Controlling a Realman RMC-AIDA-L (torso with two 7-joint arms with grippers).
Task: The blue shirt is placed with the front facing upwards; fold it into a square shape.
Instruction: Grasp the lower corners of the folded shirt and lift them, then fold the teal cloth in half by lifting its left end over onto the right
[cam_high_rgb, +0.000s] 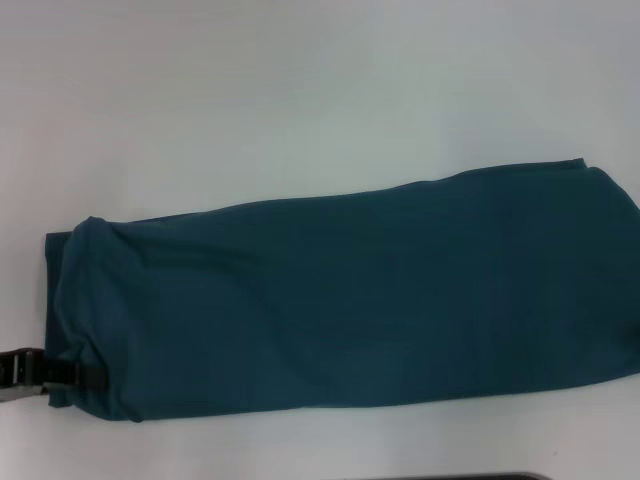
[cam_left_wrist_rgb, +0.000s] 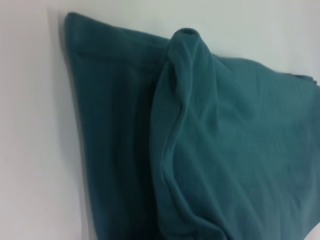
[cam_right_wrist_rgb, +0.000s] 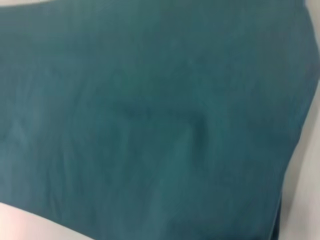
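Shirt (cam_high_rgb: 340, 290) lies as long band across table (cam_high_rgb: 250, 90), lettering hidden. My left claw (cam_high_rgb: 70, 375) at band's left end, starting to open on raised hem. Right claw unseen. Next: let go, then go on folding toward a square.

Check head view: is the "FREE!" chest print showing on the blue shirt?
No: the blue shirt lies as a long folded band showing only plain fabric.

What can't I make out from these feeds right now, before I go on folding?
- Left gripper, head view: fingers buried in the blue shirt's near-left corner; open or shut unknown.
- Right gripper: in no view; the right wrist view shows only cloth.
- Shirt's right end: cut off by the head view's edge.
- Lettering, collar: not visible; plain fabric faces up.
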